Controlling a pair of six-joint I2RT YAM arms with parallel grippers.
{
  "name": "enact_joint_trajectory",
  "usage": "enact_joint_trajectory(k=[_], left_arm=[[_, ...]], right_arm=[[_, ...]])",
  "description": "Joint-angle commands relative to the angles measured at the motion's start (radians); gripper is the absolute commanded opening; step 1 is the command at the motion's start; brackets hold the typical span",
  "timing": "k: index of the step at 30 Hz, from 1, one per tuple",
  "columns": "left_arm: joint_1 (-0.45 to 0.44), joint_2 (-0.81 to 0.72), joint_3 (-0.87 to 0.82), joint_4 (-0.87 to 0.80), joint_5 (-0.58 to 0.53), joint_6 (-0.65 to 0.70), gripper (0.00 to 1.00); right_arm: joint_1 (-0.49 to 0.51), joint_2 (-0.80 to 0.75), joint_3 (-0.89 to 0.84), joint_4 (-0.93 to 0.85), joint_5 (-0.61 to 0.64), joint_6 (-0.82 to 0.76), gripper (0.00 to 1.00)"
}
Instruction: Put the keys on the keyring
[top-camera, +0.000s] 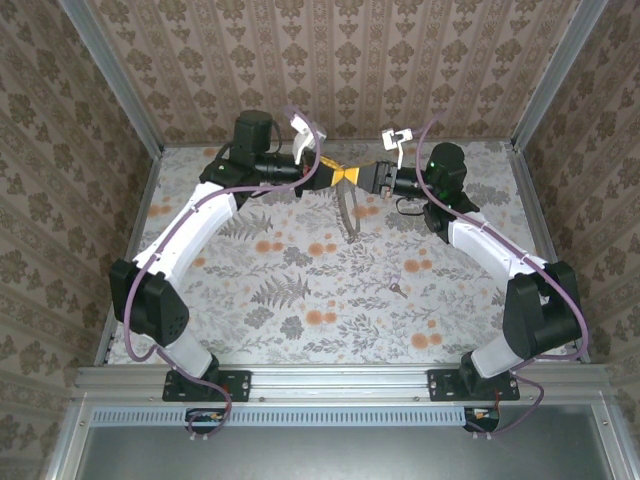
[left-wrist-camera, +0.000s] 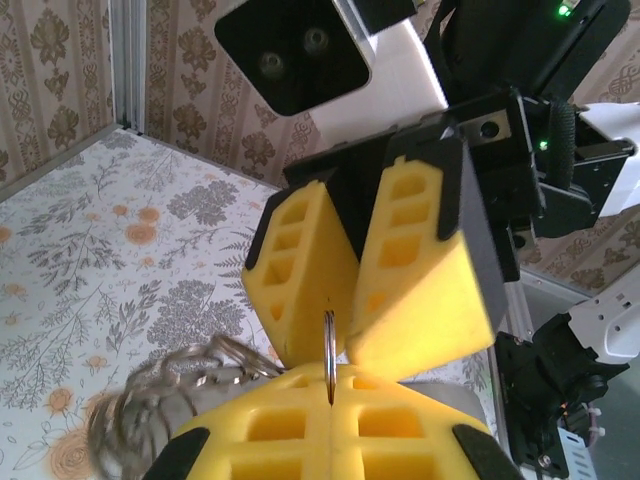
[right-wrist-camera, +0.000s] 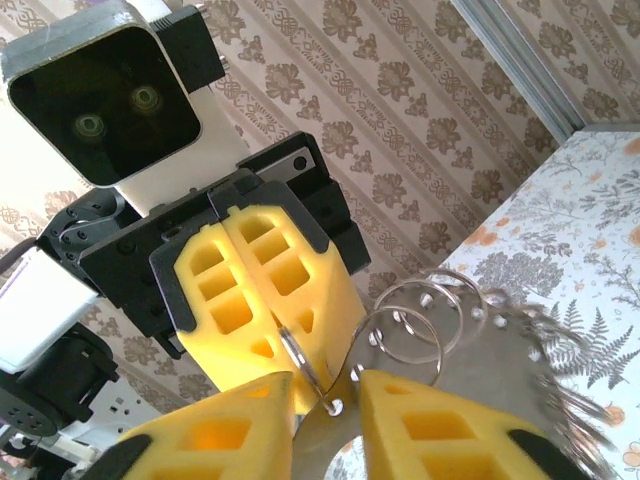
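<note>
The keyring dangles as a thin metal strand from the spot where both grippers meet above the far middle of the table. My left gripper is shut on one thin ring of it, held edge-on between its yellow fingers. My right gripper faces it, jaws narrowly apart on either side of that ring. Between the right fingers also sits a blurred grey metal piece with a small hole. More linked rings hang beside it. A tiny greyish key lies flat on the table, apart from both grippers.
The floral tablecloth is walled by patterned panels on three sides, with metal posts at the back corners. Both arms arch in from the near rail. The hanging rings swing low beside my left fingers.
</note>
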Motion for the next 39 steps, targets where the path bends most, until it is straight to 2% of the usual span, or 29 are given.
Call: enact_joint_trajectory(k=[1,11,13,18,21,23,26,29,31,33,39], left_arm=[[-0.007,-0.001,0.037,0.027,0.043,-0.013,0.0],[-0.017,0.012,0.044,0.009,0.044,-0.003,0.0],[-0.017,0.013,0.045,0.006,0.045,-0.001,0.0],[-0.016,0.019,0.047,0.001,0.045,0.004,0.0],[-0.016,0.017,0.049,-0.002,0.011,0.003,0.0],[-0.01,-0.005,0.03,0.021,-0.062,-0.013,0.09],[0.014,-0.077,-0.062,0.162,-0.174,-0.093,0.24],[0.037,-0.136,-0.13,0.27,-0.241,-0.18,0.3],[0.04,-0.16,-0.15,0.292,-0.291,-0.225,0.38],[0.072,-0.171,-0.156,0.3,-0.318,-0.258,0.4],[0.077,-0.152,-0.138,0.332,-0.313,-0.362,0.47]], right_arm=[[0.004,-0.041,-0.011,-0.004,-0.021,-0.027,0.21],[0.004,-0.048,0.013,-0.015,-0.015,-0.032,0.22],[0.003,-0.047,0.016,-0.018,-0.015,-0.033,0.18],[0.003,-0.043,0.014,-0.018,-0.009,-0.039,0.0],[-0.001,-0.042,0.012,-0.017,0.006,-0.043,0.0],[-0.009,-0.044,0.007,-0.007,0.032,-0.046,0.0],[-0.028,-0.05,-0.009,0.039,0.075,-0.038,0.0],[-0.043,-0.048,-0.022,0.108,0.11,-0.018,0.0],[-0.047,-0.04,-0.027,0.154,0.132,0.001,0.0],[-0.048,-0.027,-0.027,0.197,0.152,0.021,0.0],[-0.046,0.024,-0.038,0.389,0.229,0.11,0.0]])
